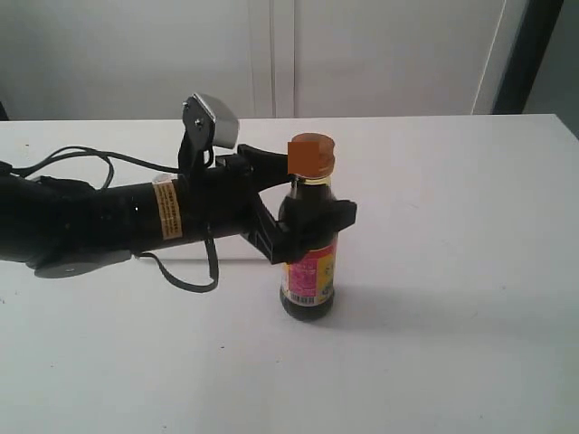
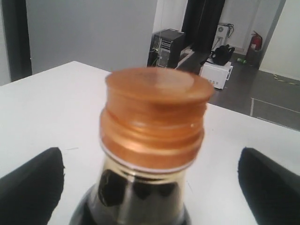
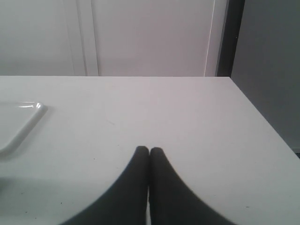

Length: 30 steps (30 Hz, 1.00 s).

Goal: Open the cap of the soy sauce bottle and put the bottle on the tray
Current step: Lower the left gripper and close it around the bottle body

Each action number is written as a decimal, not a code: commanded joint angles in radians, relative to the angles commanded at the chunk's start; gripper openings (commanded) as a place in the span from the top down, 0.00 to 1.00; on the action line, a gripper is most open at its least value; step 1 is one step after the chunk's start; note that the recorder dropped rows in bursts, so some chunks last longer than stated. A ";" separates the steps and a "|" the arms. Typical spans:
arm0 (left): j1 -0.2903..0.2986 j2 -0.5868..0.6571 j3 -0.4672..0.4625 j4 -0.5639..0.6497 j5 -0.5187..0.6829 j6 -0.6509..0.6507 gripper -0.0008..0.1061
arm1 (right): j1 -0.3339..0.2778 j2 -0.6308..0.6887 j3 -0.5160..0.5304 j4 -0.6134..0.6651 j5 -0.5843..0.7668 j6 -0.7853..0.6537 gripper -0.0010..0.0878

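Observation:
The soy sauce bottle (image 1: 308, 271) stands upright on the white table, dark inside with a pink and yellow label. Its orange-gold cap (image 1: 312, 154) is down and closed; the left wrist view shows the cap (image 2: 154, 112) close up. My left gripper (image 1: 336, 217) reaches in from the left at the bottle's shoulder. Its black fingers (image 2: 30, 187) stand open on either side of the bottle, with bare table showing between the far finger and the glass. My right gripper (image 3: 149, 151) is shut on nothing, low over the table. A corner of the white tray (image 3: 28, 119) shows in the right wrist view.
The left arm's black body and loose cables (image 1: 81, 163) lie across the table's left half. The table's far right edge (image 3: 262, 117) drops off toward a grey wall. A pale wall stands behind the table.

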 joint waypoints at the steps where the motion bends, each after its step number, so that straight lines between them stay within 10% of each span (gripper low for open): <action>1: 0.000 0.006 0.000 0.000 -0.009 0.003 0.01 | 0.000 0.000 0.000 0.000 0.000 0.000 0.99; 30: 0.000 0.165 0.000 -0.060 -0.061 0.115 0.10 | 0.000 0.000 0.000 0.000 -0.013 0.000 0.99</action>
